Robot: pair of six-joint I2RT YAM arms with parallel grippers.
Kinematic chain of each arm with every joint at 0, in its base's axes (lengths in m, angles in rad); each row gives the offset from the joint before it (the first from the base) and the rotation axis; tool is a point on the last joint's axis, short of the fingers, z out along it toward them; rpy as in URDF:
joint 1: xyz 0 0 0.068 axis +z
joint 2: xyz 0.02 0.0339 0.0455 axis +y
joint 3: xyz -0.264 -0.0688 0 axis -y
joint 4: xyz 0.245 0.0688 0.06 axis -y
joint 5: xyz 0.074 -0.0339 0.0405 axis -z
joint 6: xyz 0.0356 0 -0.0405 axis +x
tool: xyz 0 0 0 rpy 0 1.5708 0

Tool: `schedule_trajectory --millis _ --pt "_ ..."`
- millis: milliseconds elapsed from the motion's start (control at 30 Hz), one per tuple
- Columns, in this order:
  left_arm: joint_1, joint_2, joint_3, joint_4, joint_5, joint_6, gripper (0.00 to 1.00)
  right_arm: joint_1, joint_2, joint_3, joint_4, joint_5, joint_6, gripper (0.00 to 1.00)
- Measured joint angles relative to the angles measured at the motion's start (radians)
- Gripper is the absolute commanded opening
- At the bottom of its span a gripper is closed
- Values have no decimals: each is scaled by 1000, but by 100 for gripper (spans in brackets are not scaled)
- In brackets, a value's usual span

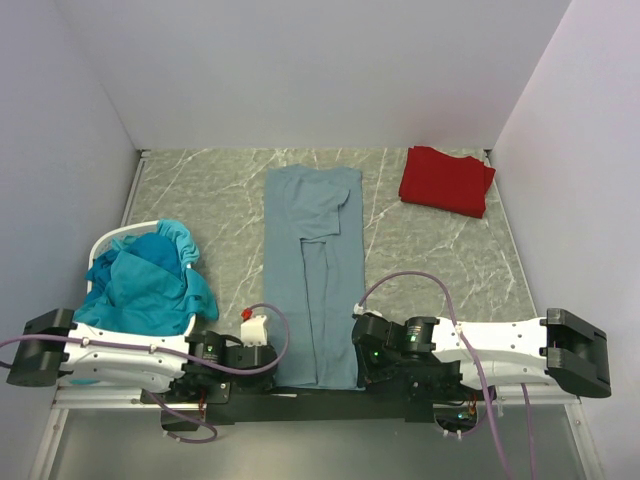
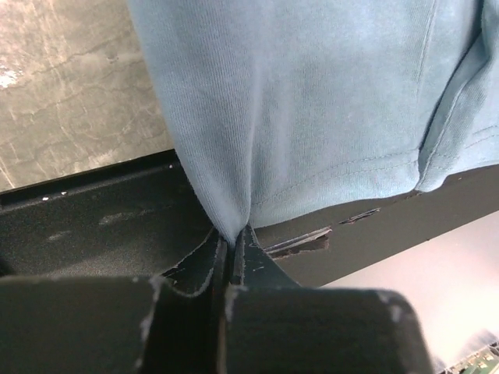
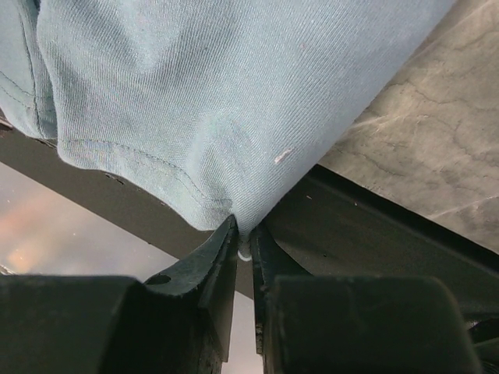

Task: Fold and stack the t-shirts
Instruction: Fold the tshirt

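A grey-blue t-shirt (image 1: 312, 270) lies in a long folded strip down the middle of the table, its near end over the black front rail. My left gripper (image 1: 272, 368) is shut on the strip's near left corner (image 2: 234, 222). My right gripper (image 1: 358, 368) is shut on its near right corner (image 3: 245, 222). A folded red t-shirt (image 1: 446, 180) lies at the far right. Crumpled teal t-shirts (image 1: 150, 280) fill a white basket (image 1: 108, 240) at the left.
The black rail (image 1: 320, 405) runs along the table's near edge under both grippers. White walls close in the marbled table (image 1: 210, 210) on three sides. A small white and red object (image 1: 255, 325) sits by the left wrist.
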State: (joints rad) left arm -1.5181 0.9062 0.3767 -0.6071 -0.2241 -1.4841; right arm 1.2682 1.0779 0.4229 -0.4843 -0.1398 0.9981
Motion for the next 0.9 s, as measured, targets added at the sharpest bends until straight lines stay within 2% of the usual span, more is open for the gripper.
schedule_trajectory --millis 367,567,900 --pt "-72 23 22 -10 -64 -58 1 4 -46 0 -43 73 5 11" --pt "-86 26 41 -6 -126 -78 0 4 -85 2 -63 128 3 0" --pt "-65 24 100 19 -297 -51 0 3 -61 106 -75 260 -45 0"
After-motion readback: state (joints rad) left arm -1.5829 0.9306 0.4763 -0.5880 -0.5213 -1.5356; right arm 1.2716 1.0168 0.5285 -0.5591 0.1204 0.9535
